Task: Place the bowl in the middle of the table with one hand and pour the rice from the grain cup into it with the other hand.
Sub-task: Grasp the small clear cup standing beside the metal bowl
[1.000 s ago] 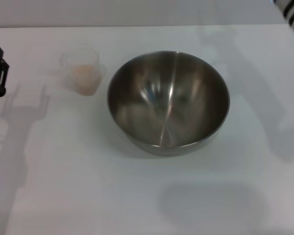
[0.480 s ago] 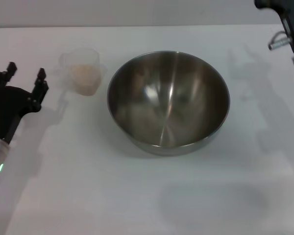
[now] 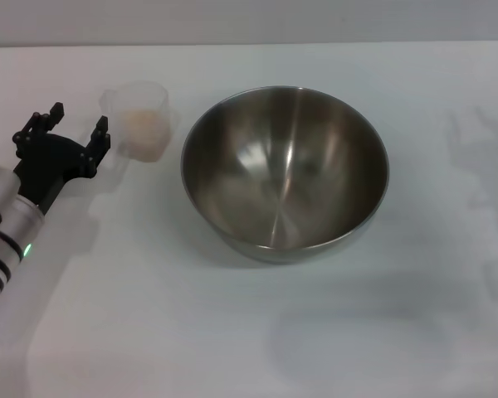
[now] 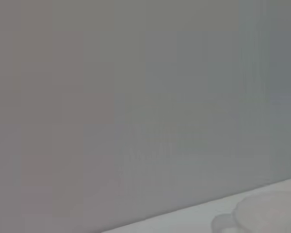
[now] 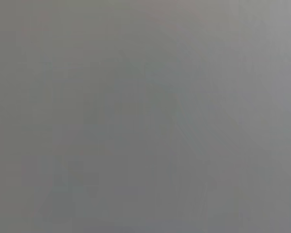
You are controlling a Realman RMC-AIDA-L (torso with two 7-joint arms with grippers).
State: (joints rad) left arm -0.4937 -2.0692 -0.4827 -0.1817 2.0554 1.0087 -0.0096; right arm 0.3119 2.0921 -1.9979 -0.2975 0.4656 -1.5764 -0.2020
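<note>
Bowl (image 3: 285, 172) sits upright near the middle of the table (image 3: 232, 332), inside bare and shiny, no grains in it. Grain cup (image 3: 139, 120) stands upright to the bowl's left, close beside it but not touching; rice (image 3: 143, 129) fills its lower part as a pale mass.

Left gripper (image 3: 66, 128) is low over the table just beside the cup on the side away from the bowl, fingers spread apart, nothing between them. One fingertip is near the cup wall; contact cannot be confirmed from the head view. The left wrist view shows only a faint pale cup (image 4: 269, 218) at its edge, probably the same cup.

Right gripper: only a dark sliver at the far right edge of the head view; open or closed, cannot tell.

Step in hand, by my reading: grasp the cup. To do it well, bring the spread fingers level around the cup's middle, close gently since the plastic looks thin, keep it upright while lifting, then tip the lip over the bowl's centre.
</note>
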